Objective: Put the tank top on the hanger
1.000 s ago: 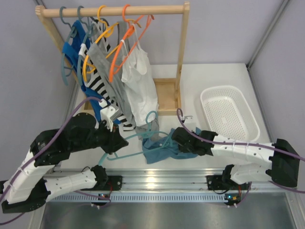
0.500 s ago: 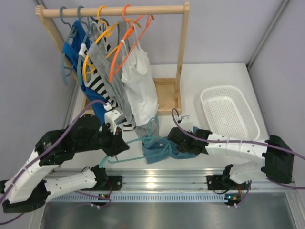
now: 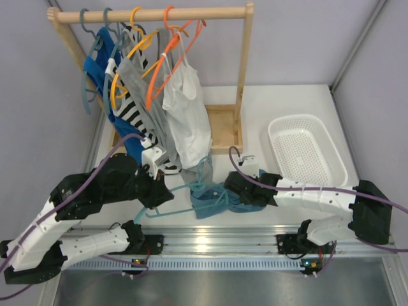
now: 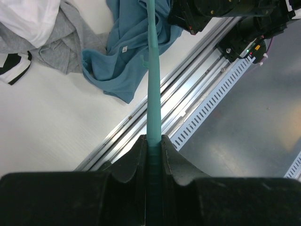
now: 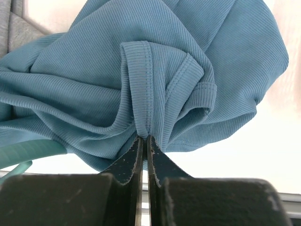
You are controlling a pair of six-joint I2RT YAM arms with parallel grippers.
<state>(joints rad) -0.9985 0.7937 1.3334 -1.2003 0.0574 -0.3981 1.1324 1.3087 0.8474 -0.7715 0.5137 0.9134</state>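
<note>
The dusty teal-blue tank top point(image 3: 213, 199) lies bunched on the table near the front edge; it also shows in the left wrist view point(image 4: 124, 52) and fills the right wrist view point(image 5: 141, 70). The light teal hanger point(image 3: 182, 189) lies across it, its hook point(image 3: 203, 159) pointing towards the rack. My left gripper point(image 3: 160, 194) is shut on the hanger's arm point(image 4: 153, 84). My right gripper point(image 3: 231, 191) is shut on a folded hem of the tank top point(image 5: 143, 127), right beside the hanger's arm point(image 5: 28, 151).
A wooden rack point(image 3: 153, 14) at the back left holds orange and grey-blue hangers with a royal-blue top point(image 3: 102, 70), striped and grey garments and a white top point(image 3: 186, 108). A white basket point(image 3: 307, 152) stands at the right. The metal rail point(image 3: 210, 239) runs along the front.
My right gripper has just closed on the tank top. My left gripper with the hanger has moved slightly down.
</note>
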